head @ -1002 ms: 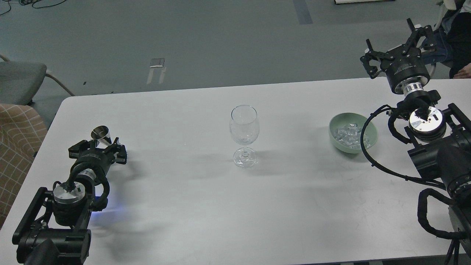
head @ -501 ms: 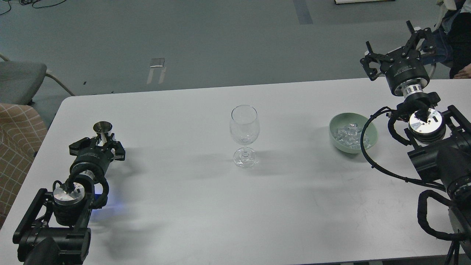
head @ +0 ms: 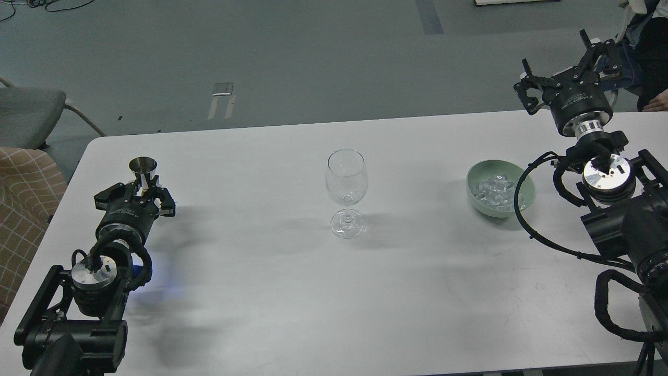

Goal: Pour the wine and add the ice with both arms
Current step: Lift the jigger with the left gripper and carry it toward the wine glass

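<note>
A clear stemmed wine glass [head: 346,183] stands upright at the table's middle; I cannot make out any wine in it. A pale green bowl [head: 526,201] to its right holds several small clear ice cubes [head: 491,189]. My left gripper [head: 139,197] at the table's left is shut on the lower part of a small steel measuring cup [head: 143,168], held upright well left of the glass. My right gripper [head: 566,62] is open and empty, raised beyond the table's far right edge, behind and to the right of the bowl.
The white table [head: 261,292] ends close in front of me and at a rounded left corner. A grey chair [head: 26,112] and a checked cushion [head: 21,193] stand left of the table. A person [head: 652,57] sits at the far right behind my right gripper.
The steel cup in my left gripper went from tilted to upright and moved a little farther away and to the left. My right gripper shifted slightly to the right, still open.
</note>
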You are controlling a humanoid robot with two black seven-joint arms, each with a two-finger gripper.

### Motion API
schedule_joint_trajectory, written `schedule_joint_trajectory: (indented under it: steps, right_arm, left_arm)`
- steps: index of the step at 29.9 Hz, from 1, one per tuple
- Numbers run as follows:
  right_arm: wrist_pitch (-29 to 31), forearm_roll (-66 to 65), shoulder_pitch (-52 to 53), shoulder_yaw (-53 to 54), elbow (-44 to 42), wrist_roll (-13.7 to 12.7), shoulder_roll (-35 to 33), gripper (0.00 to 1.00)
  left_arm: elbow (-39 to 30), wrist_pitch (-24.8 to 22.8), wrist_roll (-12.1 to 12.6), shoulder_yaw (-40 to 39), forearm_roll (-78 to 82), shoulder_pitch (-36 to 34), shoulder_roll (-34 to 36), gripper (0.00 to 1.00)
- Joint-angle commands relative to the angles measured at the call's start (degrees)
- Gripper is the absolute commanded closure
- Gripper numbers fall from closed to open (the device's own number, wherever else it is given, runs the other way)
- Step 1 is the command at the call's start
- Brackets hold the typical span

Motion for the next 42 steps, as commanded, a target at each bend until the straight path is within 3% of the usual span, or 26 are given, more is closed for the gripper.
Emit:
schedule_joint_trajectory:
  steps: [1,14,26,42]
  right_arm:
    - [0.0,0.0,0.0,0.0,0.0,0.0,-0.1,0.0]
    - [-0.1,0.0,0.1,0.0,0.4,0.0,-1.1,0.0]
    - [-0.1,0.0,0.0,-0.1,0.4,0.0,-1.8,0.0]
    - [-0.1,0.0,-0.3,-0.2,0.4,0.0,-1.8,0.0]
  left_arm:
    - [-3.7,0.1,0.2,0.1,0.0,0.6,0.5,0.76]
    - [-12.4,0.8,5.2,0.9,0.3,0.0,-0.4,0.77]
    - [-17.3,1.8,5.4,10.0,1.1,-0.2,-3.8,0.79]
    - [-22.0,3.6,5.5,11.8,3.1,0.1,-6.5,0.79]
